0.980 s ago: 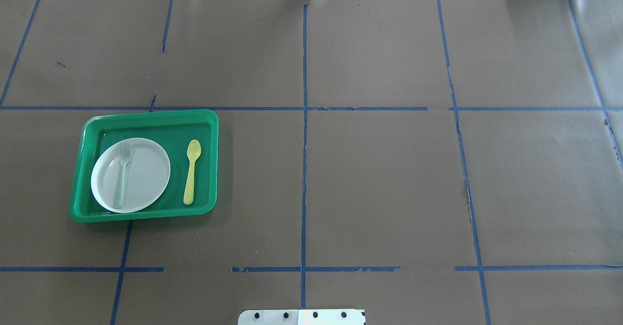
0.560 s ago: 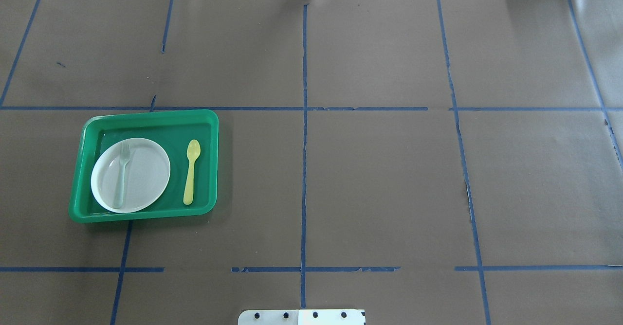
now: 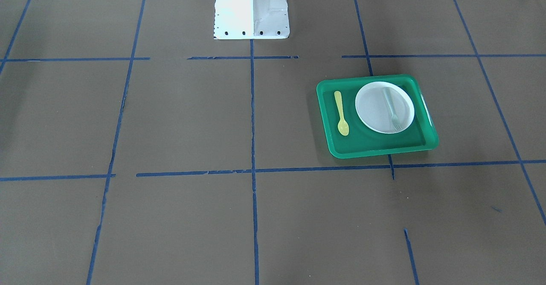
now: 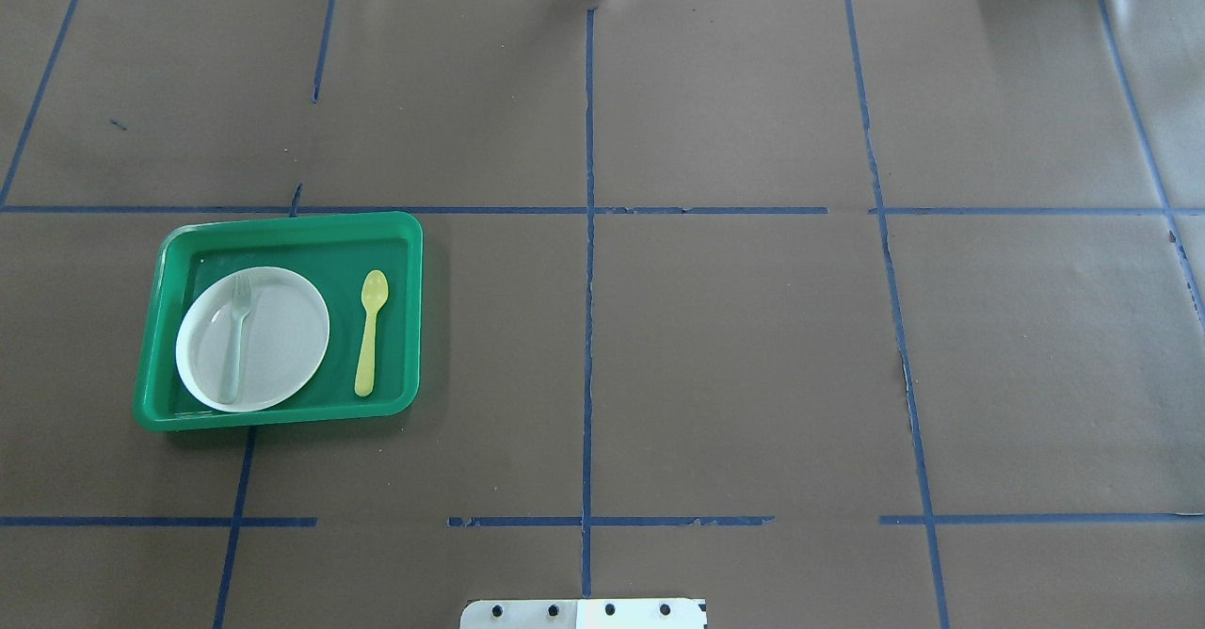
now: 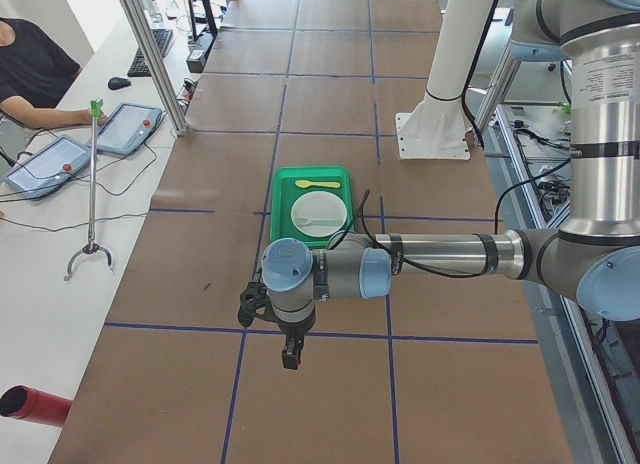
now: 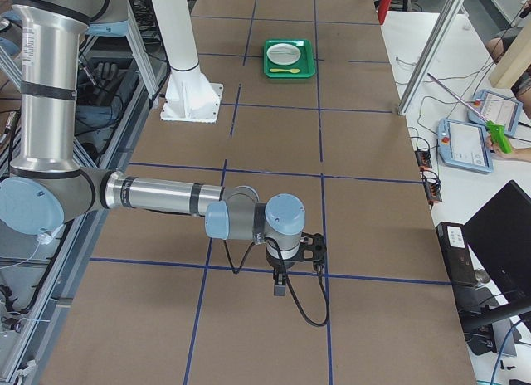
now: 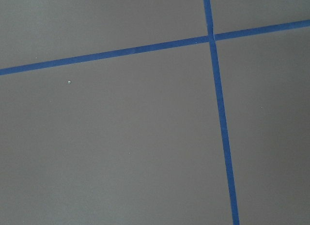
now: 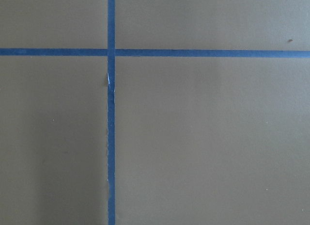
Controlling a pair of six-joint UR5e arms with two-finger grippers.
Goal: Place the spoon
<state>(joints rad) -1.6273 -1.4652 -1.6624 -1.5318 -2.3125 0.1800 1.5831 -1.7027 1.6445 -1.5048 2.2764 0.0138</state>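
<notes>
The yellow spoon (image 4: pixel 371 332) lies flat in the right part of the green tray (image 4: pixel 282 224), bowl toward the table's far side, beside a white plate (image 4: pixel 278 342). It also shows in the front-facing view (image 3: pixel 341 113), the left view (image 5: pixel 318 184) and the right view (image 6: pixel 286 70). My left gripper (image 5: pixel 290 356) hangs over bare table far from the tray. My right gripper (image 6: pixel 280 285) hangs over the table's opposite end. Both show only in the side views, so I cannot tell whether they are open or shut. The wrist views show only brown table and blue tape.
A pale grey-green fork (image 4: pixel 235 337) lies on the plate. The white robot base (image 3: pixel 251 10) stands at the table's near middle edge. Operators sit with tablets (image 5: pixel 125 129) beyond the far edge, and a post (image 5: pixel 150 54) stands there.
</notes>
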